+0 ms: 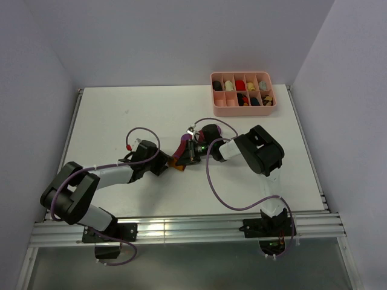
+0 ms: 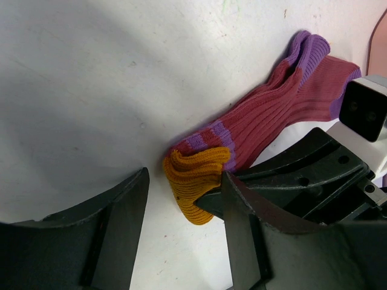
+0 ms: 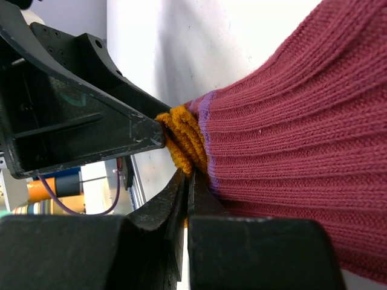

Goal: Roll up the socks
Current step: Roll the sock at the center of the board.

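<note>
The dark red socks (image 2: 266,115) lie flat on the white table, purple toe (image 2: 311,48) far right and orange cuff (image 2: 193,187) nearest my left wrist camera. My right gripper (image 3: 187,181) is shut on the bunched orange cuff (image 3: 181,136), pinching its edge; its black tip shows in the left wrist view, against the cuff. My left gripper (image 2: 184,175) is open, its two fingertips standing either side of the cuff with a wide gap between them. From above, both grippers meet at the socks (image 1: 180,150) in the middle of the table.
A pink divided tray (image 1: 242,110) holding several small rolled sock bundles sits at the back right. White walls close in the table on three sides. A metal rail (image 1: 181,229) runs along the near edge. Purple cables loop beside both arms.
</note>
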Available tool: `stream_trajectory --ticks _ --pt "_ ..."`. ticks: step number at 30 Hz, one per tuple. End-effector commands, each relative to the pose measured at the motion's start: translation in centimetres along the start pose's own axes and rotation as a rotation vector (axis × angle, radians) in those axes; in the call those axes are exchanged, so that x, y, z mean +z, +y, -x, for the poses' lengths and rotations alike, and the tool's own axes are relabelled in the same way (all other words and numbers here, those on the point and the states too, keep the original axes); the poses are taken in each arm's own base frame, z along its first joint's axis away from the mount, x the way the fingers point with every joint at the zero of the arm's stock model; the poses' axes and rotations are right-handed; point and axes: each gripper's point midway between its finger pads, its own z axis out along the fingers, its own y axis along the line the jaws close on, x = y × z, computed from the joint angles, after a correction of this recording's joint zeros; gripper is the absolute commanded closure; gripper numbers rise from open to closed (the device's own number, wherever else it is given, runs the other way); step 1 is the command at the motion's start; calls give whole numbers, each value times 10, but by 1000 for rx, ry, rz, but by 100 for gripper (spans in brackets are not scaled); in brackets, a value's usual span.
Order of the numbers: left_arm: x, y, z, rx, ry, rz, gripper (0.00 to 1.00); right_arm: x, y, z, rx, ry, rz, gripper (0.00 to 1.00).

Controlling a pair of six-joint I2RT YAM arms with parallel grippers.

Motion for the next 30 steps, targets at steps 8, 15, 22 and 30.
stream_trajectory --ticks 8,15,22,30 --pt "15 41 -14 44 18 146 50 -4 -32 -4 62 -31 -103 100" --pt "24 49 -17 67 23 187 62 -7 -30 0 29 -47 -117 97" --pt "24 48 -12 119 10 240 82 -24 -9 15 -134 -113 -225 62" --pt "20 30 -2 226 -5 262 91 -50 13 32 -523 -286 -460 45"
